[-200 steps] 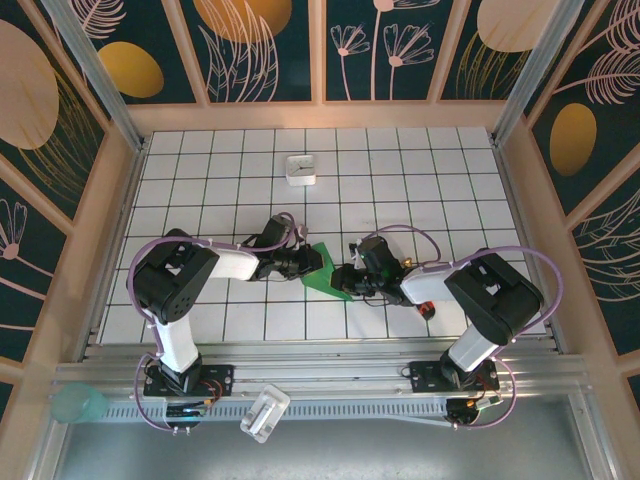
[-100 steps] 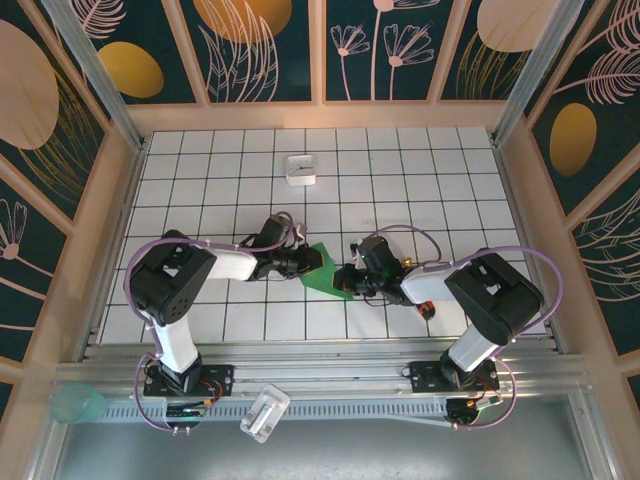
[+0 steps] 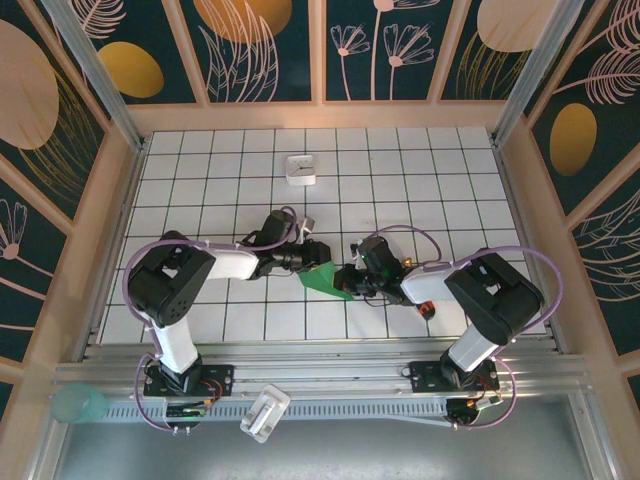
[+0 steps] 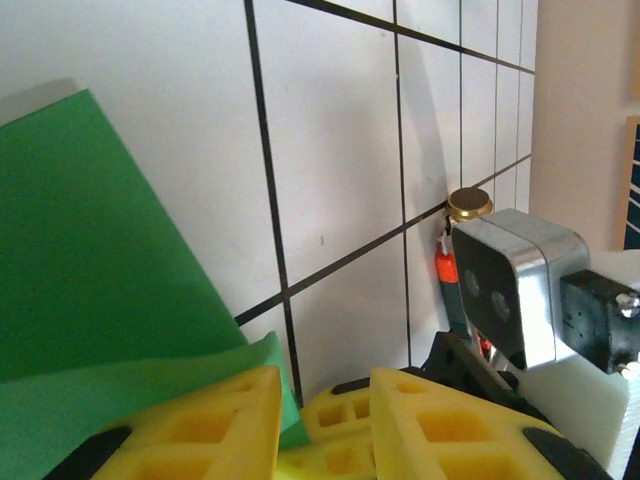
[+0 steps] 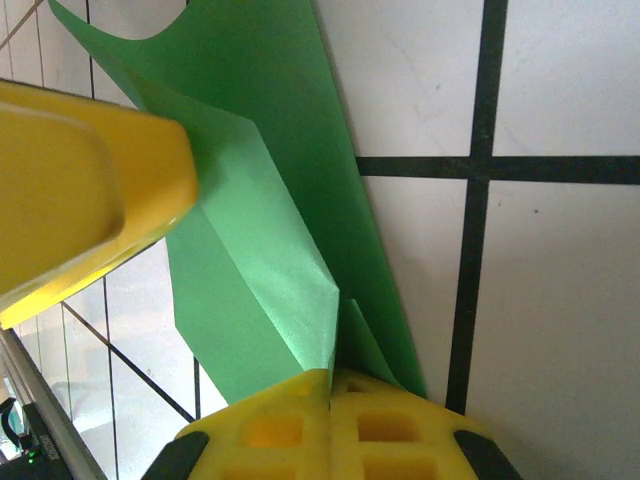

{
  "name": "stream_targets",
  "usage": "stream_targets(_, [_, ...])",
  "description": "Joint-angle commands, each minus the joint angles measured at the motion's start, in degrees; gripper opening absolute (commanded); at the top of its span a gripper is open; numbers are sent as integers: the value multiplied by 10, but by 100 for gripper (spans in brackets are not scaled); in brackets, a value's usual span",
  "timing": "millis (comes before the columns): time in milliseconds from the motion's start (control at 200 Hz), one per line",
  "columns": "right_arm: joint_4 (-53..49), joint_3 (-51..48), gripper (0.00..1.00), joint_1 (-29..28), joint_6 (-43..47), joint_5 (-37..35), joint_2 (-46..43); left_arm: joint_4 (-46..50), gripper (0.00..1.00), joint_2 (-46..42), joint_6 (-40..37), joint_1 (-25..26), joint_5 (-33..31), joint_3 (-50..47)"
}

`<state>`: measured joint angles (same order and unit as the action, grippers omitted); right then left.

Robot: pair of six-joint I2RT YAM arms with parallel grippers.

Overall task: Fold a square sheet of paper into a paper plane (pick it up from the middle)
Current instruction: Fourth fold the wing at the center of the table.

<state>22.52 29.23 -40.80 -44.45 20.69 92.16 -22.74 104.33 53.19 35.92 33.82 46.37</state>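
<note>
Find the square sheet of paper [image 3: 322,278] on the white tiled table [image 3: 400,190], in the near half and roughly midway between left and right, directly between the two grippers. From above you see it as a small, bright green, creased wedge lying on the tiles. The right gripper [image 3: 345,281] sits at the sheet's right edge. In the right wrist view its two yellow fingers [image 5: 270,430] are pressed together with no gap, and a folded corner of the green paper runs into the seam between them: read these jaws as closed on the sheet. The same view shows you a raised flap with a sharp crease leading away from the pinch, and flatter layers beneath it against the tiles. The left gripper [image 3: 312,256] is at the sheet's far left edge. In the left wrist view its yellow fingers [image 4: 200,425] stand a narrow way apart. The green paper lies beside and behind the left-hand finger, and you cannot tell whether that finger touches it. One yellow finger of this gripper also appears at the upper left of the right wrist view, over the sheet. A small white box [image 3: 301,170] stands well apart on the far side. A red-and-black tool [image 3: 427,307] lies just beside the right arm, right of the sheet.
</note>
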Motion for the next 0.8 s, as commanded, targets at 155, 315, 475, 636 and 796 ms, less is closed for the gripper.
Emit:
stream_targets(155, [-21, 7, 5, 6, 3, -11, 10, 11, 31, 34, -23, 0, 1, 30])
stream_targets(315, [-21, 6, 5, 6, 3, -12, 8, 36, 30, 37, -33, 0, -26, 25])
stream_targets(475, [-19, 3, 6, 5, 2, -12, 6, 54, 29, 36, -46, -4, -43, 16])
stream_targets(636, [-18, 2, 6, 5, 1, -11, 4, 48, 28, 37, -45, -10, -45, 8])
stream_targets(796, [-19, 0, 7, 5, 0, -12, 3, 48, 27, 35, -45, -15, -48, -1])
